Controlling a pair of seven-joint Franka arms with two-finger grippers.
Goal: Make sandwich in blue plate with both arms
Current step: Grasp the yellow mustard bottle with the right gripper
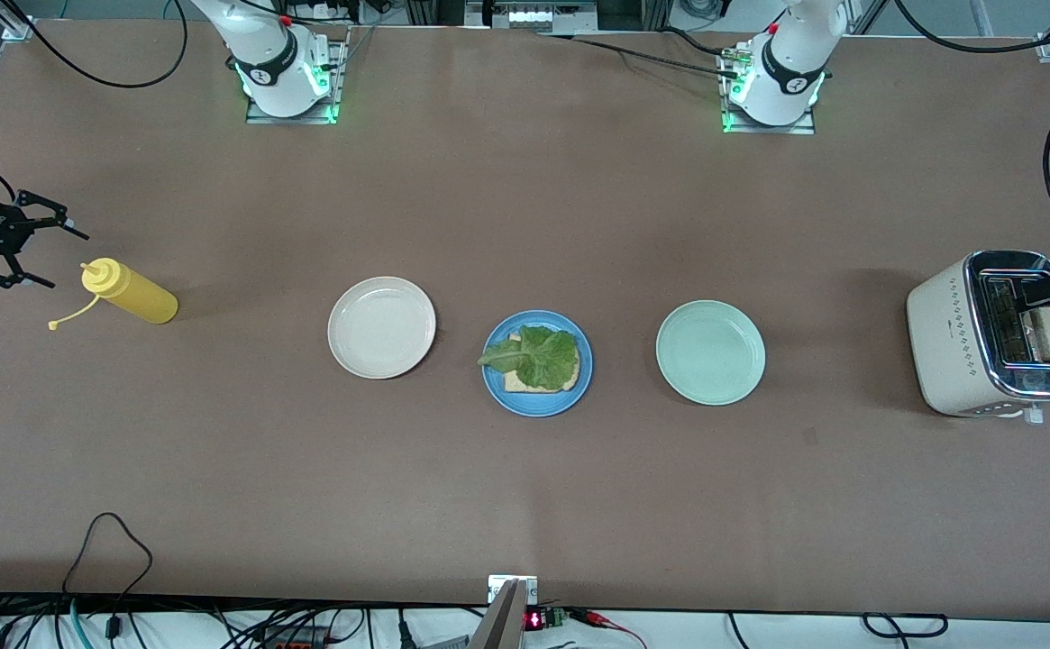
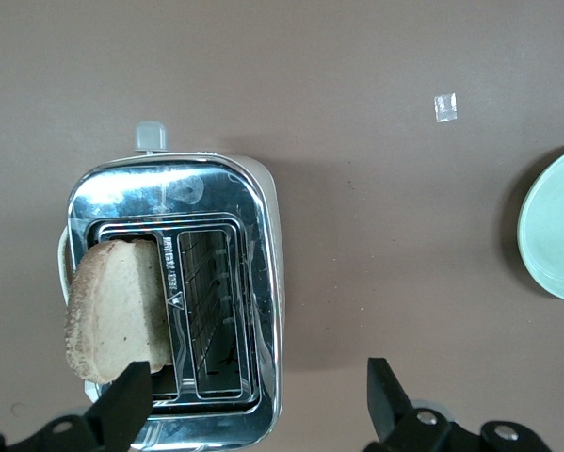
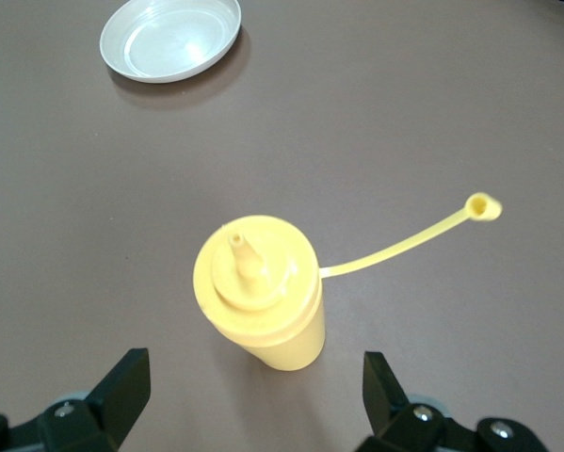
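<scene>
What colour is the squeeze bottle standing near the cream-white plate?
The plastic squeeze bottle is yellow, cap included; the right wrist view shows it best.

On the table point(image 1: 525, 505), in a row: cream plate point(image 1: 381, 326) toward the right arm's end, blue plate point(image 1: 537, 363) in the middle and slightly nearer the front camera, green plate point(image 1: 710, 351) toward the left arm's end. On the blue plate, a bread slice point(image 1: 525, 379) with a lettuce leaf point(image 1: 538, 356) on top. At the right arm's end, a squeeze bottle point(image 1: 128, 290), well apart from the cream plate. At the left arm's end, a toaster point(image 1: 966, 338), with a second bread slice point(image 2: 117, 306) standing up out of one slot.
</scene>
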